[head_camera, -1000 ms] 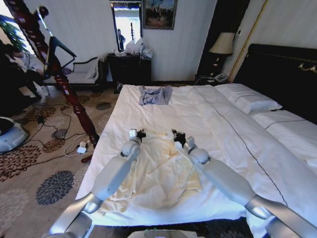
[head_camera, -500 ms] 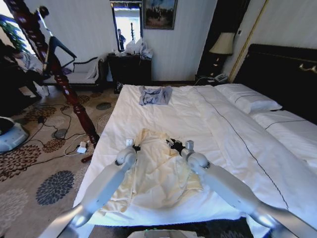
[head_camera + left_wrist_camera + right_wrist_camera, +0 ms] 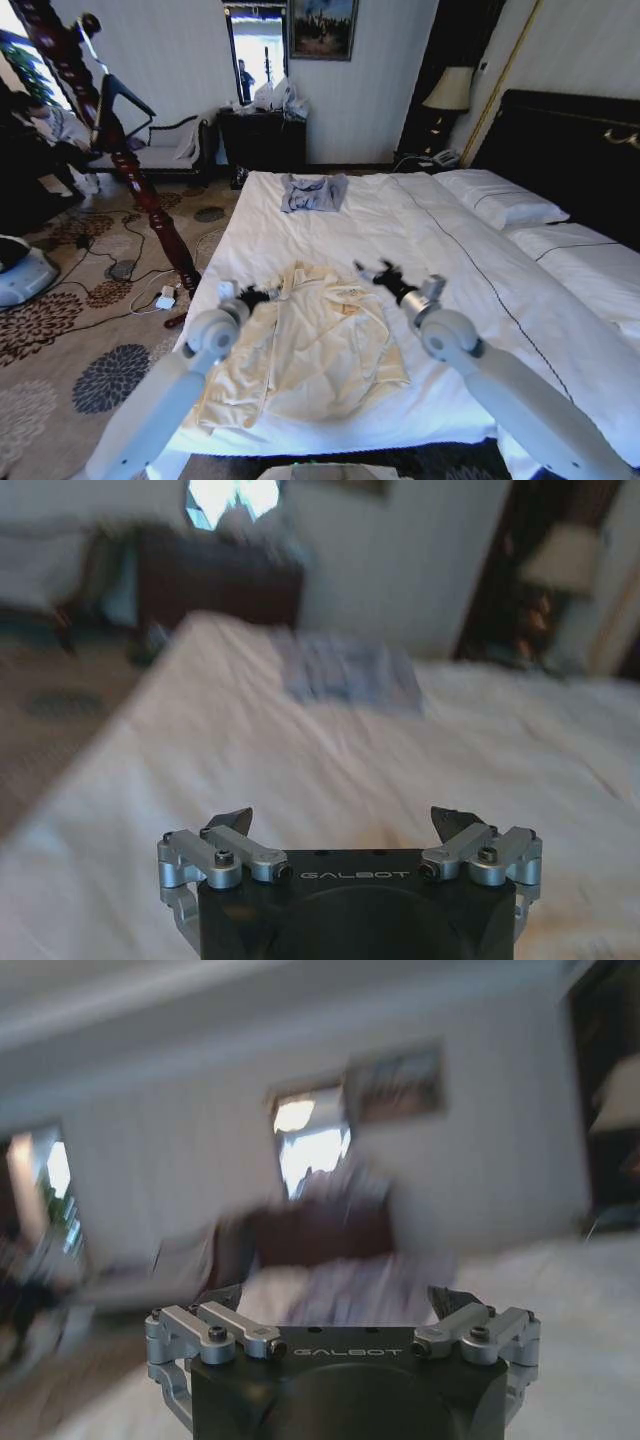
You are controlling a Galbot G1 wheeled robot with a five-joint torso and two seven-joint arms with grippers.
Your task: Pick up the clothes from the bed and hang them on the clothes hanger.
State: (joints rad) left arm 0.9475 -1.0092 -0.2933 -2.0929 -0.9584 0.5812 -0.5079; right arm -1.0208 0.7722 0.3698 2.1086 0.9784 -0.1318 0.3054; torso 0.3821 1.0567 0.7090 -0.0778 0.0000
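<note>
Lying lengthwise on the wide white-duveted bed point(image 3: 440, 250), the cream soft-fabric robe point(image 3: 320, 340) sits between the left gripper point(image 3: 250, 296) and right gripper point(image 3: 378, 272), both jaws open and empty, roughly equally near.

walls: pale | floor: floral carpet point(image 3: 60, 330) | lamp point(image 3: 448, 88), possibly unlit

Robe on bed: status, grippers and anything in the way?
Left gripper open, right gripper open, each beside the robe, holding nothing. Robe flat on bed. Nothing on top of it.
</note>
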